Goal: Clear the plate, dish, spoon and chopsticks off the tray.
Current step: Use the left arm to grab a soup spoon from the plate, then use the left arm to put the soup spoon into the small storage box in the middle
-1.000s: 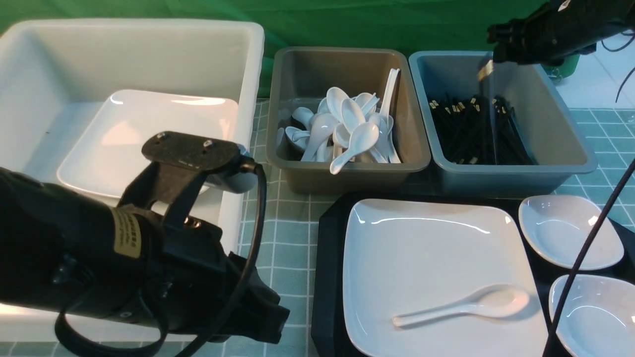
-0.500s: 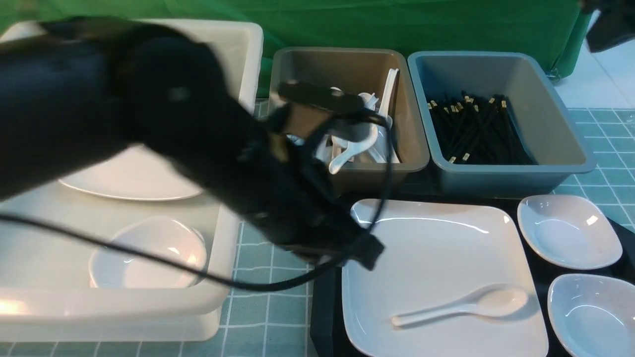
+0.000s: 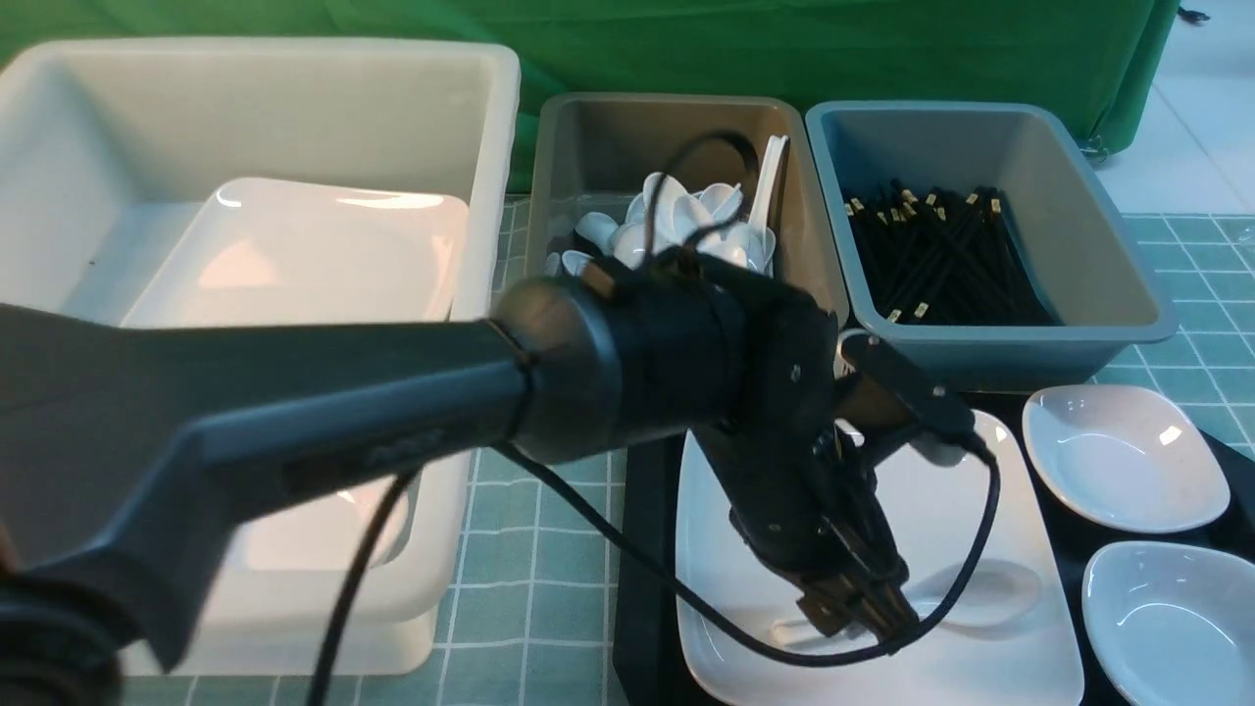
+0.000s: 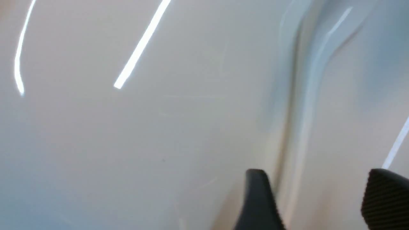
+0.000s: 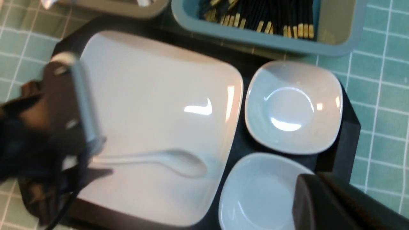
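the left pincer (image 3: 855, 613) hangs open low over the large glossy white square plate (image 3: 1029, 647), which sits on the black rectangular plastic tray (image 3: 647, 549). its two fingers (image 4: 258, 201) stand either side of the blurred handle of the glossy white soup spoon (image 5: 179, 161) lying on the plate; whether they touch it i cannot tell. the right pincer (image 5: 306, 191) is closed, with nothing seen in it, looking down on the tray. two small white rounded dishes (image 3: 1123, 456) rest on the tray beside the plate. black gold-tipped chopsticks (image 3: 931, 260) lie in the blue-grey plastic tub (image 3: 1010, 353) behind the tray.
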